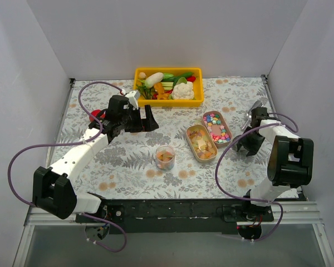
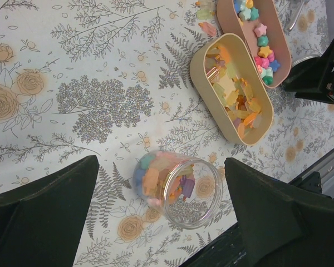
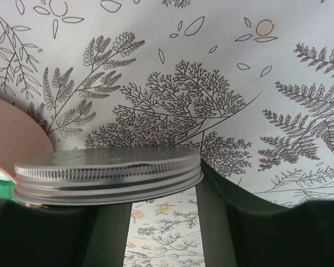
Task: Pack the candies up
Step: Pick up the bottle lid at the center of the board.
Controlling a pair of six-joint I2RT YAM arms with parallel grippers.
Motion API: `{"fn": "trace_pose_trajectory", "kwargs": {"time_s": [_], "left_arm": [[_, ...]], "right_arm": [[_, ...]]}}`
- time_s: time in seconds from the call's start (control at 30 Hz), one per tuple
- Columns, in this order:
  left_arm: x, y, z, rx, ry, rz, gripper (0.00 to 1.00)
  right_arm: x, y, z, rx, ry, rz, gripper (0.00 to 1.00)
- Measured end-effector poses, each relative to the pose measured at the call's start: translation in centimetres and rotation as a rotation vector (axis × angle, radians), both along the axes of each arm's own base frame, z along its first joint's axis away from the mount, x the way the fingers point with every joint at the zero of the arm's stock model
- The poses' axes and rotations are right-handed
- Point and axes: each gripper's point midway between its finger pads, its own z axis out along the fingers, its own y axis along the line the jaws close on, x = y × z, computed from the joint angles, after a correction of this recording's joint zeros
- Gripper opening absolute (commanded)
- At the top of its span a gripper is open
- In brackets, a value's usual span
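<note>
A small clear jar [image 1: 165, 157] stands upright mid-table, part full of mixed pastel and orange candies [image 2: 156, 179]. A tan oval tray [image 1: 201, 142] holds orange-tan candies [image 2: 237, 94]. A pink oval tray [image 1: 217, 127] beside it holds pastel candies [image 2: 263, 51]. My left gripper [image 1: 142, 120] is open and empty, up and to the left of the jar; in the left wrist view the left gripper [image 2: 161, 162] has its fingers spread either side of the jar [image 2: 177, 188]. My right gripper [image 1: 249, 142] is right of the trays; in the right wrist view the right gripper [image 3: 161, 206] is part open at a silver metal lid [image 3: 108, 172].
A yellow bin [image 1: 196, 71] of toy vegetables stands at the back centre. A red ball [image 1: 94, 115] lies behind the left arm. White walls close in three sides. The table's front edge runs close below the jar in the left wrist view.
</note>
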Motion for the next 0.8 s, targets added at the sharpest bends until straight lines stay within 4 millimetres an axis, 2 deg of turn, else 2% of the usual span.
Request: {"fn": "trace_pose_trajectory", "kwargs": {"time_s": [0.37,0.63,0.8], "left_arm": [[0.0,0.0,0.0,0.0,0.0,0.0,0.98],[0.0,0.0,0.0,0.0,0.0,0.0,0.98],[0.0,0.0,0.0,-0.001,0.0,0.0,0.98]], "right_arm": [[0.9,-0.6,0.1,0.01,-0.039,-0.061,0.47],[2.1,-1.0,1.9,-0.001,-0.126,-0.073,0.47],[2.3,-1.4,2.0,-0.016,-0.136,-0.085,0.45]]}}
